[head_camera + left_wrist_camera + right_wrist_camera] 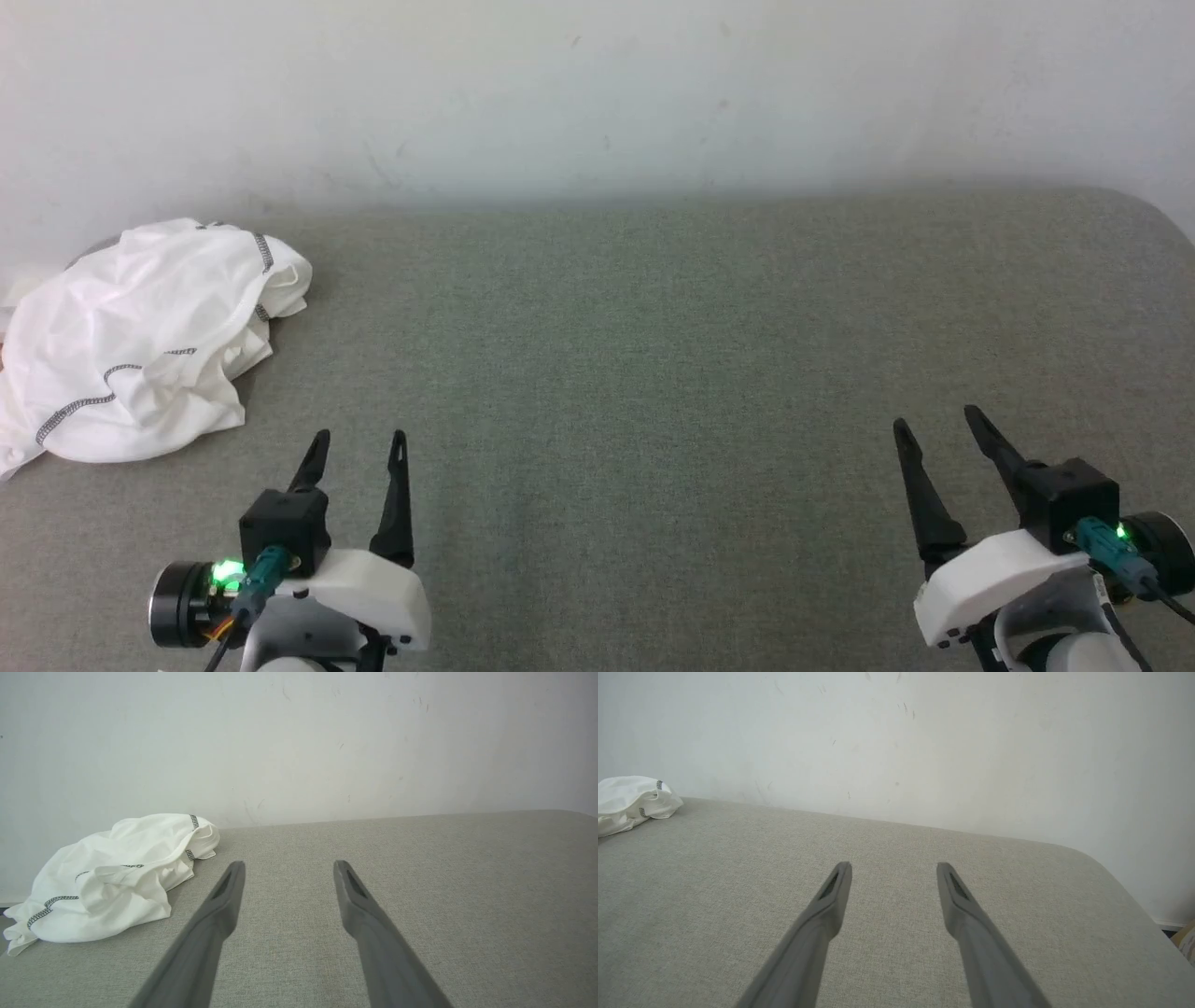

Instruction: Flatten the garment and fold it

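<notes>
Garment (140, 345), white zigzag-stitched fabric, heaped far left. Left gripper (359, 434), right gripper (934, 418) gape empty. Have your left pinch a seam edge.

Garment (140, 345): thin white top, crumpled in a loose, rumpled heap, neither flattened nor folded. Dark grey zigzag stitching runs along the seams, one line across the near side of the heap and another curving down its far right edge. It lies on the far left of the grey fabric surface (653, 373), close against the pale wall (597, 93).
</notes>
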### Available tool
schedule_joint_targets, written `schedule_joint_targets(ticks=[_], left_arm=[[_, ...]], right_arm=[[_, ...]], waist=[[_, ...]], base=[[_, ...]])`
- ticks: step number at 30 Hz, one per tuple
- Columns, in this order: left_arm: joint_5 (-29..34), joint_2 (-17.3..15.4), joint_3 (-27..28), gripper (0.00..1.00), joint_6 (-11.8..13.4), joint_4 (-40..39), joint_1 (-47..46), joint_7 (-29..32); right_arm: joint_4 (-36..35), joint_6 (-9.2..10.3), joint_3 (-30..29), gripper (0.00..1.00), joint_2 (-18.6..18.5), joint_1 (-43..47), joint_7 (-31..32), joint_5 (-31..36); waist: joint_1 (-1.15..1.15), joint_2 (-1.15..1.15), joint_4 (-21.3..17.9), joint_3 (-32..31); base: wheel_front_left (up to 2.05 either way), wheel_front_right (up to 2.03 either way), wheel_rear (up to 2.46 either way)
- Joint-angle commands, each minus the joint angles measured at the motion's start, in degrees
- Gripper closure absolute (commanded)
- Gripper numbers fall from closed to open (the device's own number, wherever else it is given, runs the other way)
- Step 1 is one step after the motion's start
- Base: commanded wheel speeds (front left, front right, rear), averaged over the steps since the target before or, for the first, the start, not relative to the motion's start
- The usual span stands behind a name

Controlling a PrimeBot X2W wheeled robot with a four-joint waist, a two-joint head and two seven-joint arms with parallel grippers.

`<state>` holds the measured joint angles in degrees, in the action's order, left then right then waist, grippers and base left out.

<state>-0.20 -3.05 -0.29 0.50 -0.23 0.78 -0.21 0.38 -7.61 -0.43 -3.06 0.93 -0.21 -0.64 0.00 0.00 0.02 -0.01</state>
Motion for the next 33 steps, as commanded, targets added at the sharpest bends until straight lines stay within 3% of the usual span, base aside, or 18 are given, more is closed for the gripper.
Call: schedule_joint_targets(ticks=[1, 18, 33], left_arm=[[-0.1, -0.1, 0.1, 0.0, -0.2, -0.3, 0.5, -0.7], [-0.3, -0.4, 0.5, 0.0, -0.4, -1.1, 1.8, -2.6], [-0.9, -0.3, 1.3, 0.0, -0.4, -2.1, 3.0, -4.4]], right_arm=[[0.1, 0.01, -0.6, 0.0, 0.0, 0.3, -0.7, -0.7], [0.3, 0.02, -2.7, 0.0, 0.0, 0.8, -2.6, -2.0], [0.2, 0.04, -3.7, 0.0, 0.1, 0.8, -4.4, -2.3]], waist=[[0.0, 0.0, 0.0, 0.0], [0.0, 0.0, 0.6, 0.0], [0.0, 0.0, 4.0, 0.4]], base=[[0.0, 0.0, 0.0], [0.0, 0.0, 0.0], [0.0, 0.0, 0.0]])
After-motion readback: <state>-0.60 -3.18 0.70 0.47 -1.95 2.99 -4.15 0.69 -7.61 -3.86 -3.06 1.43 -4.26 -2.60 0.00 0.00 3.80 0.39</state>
